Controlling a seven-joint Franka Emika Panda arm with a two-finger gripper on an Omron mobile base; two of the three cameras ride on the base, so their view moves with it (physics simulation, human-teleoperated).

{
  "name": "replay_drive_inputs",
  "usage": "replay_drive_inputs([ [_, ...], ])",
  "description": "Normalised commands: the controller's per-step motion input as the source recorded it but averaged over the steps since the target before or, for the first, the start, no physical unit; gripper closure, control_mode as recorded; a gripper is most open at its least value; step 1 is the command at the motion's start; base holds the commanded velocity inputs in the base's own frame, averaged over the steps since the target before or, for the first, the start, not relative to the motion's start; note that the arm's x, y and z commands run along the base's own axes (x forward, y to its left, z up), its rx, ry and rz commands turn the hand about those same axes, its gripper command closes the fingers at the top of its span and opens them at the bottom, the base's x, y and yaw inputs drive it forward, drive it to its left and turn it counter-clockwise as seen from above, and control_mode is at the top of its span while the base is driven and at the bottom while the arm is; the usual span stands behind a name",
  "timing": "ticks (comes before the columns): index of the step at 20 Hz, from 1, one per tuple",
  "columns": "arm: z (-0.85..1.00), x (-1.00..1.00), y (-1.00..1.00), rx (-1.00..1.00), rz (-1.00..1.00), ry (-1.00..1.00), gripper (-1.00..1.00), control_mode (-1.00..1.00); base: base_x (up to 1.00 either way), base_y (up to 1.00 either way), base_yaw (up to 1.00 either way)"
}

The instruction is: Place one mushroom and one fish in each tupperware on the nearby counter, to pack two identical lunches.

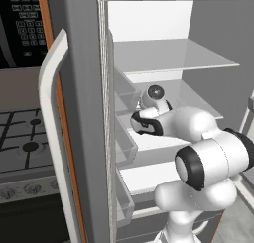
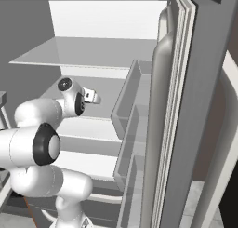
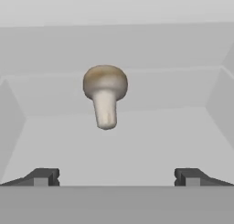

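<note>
Hand view: a brown-capped mushroom (image 3: 105, 99) lies on a pale fridge shelf (image 3: 151, 145), ahead of the empty, wide-open gripper (image 3: 116, 176); it looks light, rounded and easily bruised, best pinched gently across its pale stem.

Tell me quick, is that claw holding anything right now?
Claw: open, holding nothing; the mushroom lies ahead of it, untouched, on the fridge shelf.

Mushroom (image 3: 105, 99) on fridge shelf (image 3: 137, 145), ahead of gripper (image 3: 116, 176), apart from it; stovetop (image 1: 22, 138) left of fridge door (image 1: 84, 113).
</note>
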Motion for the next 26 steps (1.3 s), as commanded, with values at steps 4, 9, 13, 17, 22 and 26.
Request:
replay_drive_inputs([
  [4, 0.0, 0.2, 0.0, 0.0, -0.01, -0.02, -1.0, -1.0, 0.0, 0.0, 0.0],
  [9, 0.0, 0.2, 0.0, 0.0, -0.04, 0.0, -1.0, -1.0, 0.0, 0.0, 0.0],
  [13, 0.0, 0.18, 0.0, 0.0, -0.04, 0.01, -1.0, -1.0, 0.0, 0.0, 0.0],
  [17, 0.0, 0.16, 0.0, 0.0, -0.03, 0.03, -1.0, -1.0, 0.0, 0.0, 0.0],
  [22, 0.0, 0.15, 0.0, 0.0, -0.02, 0.03, -1.0, -1.0, 0.0, 0.0, 0.0],
  [26, 0.0, 0.24, 0.0, 0.0, -0.01, 0.05, -1.0, -1.0, 0.0, 0.0, 0.0],
])
